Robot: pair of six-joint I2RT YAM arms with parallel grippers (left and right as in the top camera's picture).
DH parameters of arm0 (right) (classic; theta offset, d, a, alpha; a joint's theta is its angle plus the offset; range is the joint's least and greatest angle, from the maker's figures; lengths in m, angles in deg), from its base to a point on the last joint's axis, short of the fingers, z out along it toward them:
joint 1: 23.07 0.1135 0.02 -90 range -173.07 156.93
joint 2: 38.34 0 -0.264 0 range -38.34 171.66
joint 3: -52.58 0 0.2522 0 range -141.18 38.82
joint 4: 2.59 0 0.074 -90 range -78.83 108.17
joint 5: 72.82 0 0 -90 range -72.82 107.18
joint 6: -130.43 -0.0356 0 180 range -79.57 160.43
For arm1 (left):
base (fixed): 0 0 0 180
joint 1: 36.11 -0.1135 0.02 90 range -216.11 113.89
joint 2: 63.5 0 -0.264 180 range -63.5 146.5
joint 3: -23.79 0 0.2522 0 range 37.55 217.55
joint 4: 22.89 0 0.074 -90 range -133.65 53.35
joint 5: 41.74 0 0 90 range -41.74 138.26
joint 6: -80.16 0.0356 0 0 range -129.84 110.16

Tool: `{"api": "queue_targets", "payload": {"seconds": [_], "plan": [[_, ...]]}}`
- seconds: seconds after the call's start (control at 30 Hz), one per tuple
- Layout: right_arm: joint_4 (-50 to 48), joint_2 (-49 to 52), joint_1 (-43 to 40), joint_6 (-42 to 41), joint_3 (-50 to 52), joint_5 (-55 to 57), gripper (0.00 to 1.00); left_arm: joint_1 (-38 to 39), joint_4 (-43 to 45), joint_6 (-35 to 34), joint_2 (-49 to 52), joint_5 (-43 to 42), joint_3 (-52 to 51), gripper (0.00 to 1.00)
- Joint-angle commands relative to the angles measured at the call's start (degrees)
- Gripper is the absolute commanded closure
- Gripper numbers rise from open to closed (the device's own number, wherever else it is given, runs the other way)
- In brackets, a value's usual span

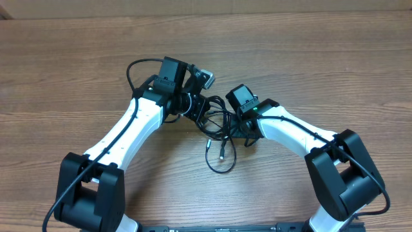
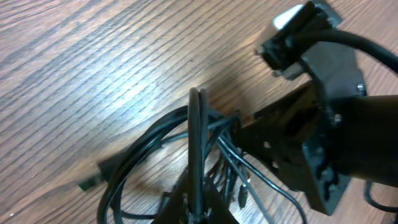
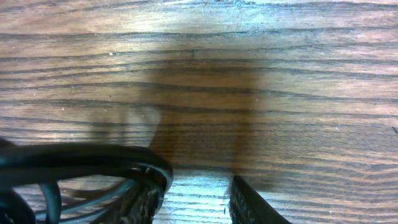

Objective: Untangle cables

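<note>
The cables (image 1: pixel 219 124) lie in a black tangle on the wooden table between my two arms, and one loop hangs toward the front with two small plug tips (image 1: pixel 221 154) in it. My left gripper (image 1: pixel 197 109) is at the tangle's left side. In the left wrist view, the left gripper (image 2: pixel 199 210) is shut, and its two thin fingers point straight up over the cables. My right gripper (image 1: pixel 241 129) is at the tangle's right side. Seen from the right wrist, this gripper (image 3: pixel 196 208) stands open over bare wood, and cables (image 3: pixel 81 158) curve past the outside of its left finger (image 3: pixel 146 205).
The right arm's wrist and camera (image 2: pixel 305 37) crowd close to my left gripper. A thicker black arm wire (image 1: pixel 132 71) arcs out beside the left wrist. Wooden table (image 1: pixel 64 58) stretches all round the arms, and the two arm bases are at the front edge.
</note>
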Motion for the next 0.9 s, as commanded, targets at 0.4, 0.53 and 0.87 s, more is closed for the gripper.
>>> {"api": "queue_targets", "payload": {"seconds": [0.4,0.53,0.87], "plan": [[1.5,1.1,-0.5,-0.2,1.9,3.6,0.64,-4.6,-6.1,-24.4,-1.7,39.7,0.9,0.96],[1.4,1.1,-0.5,-0.2,2.0,3.7,0.64,-6.5,-6.8,-24.6,-1.7,39.5,0.9,0.95],[1.4,1.1,-0.5,-0.1,2.0,3.7,0.64,-7.5,-7.5,-24.6,-1.7,39.5,0.9,0.82]]}}
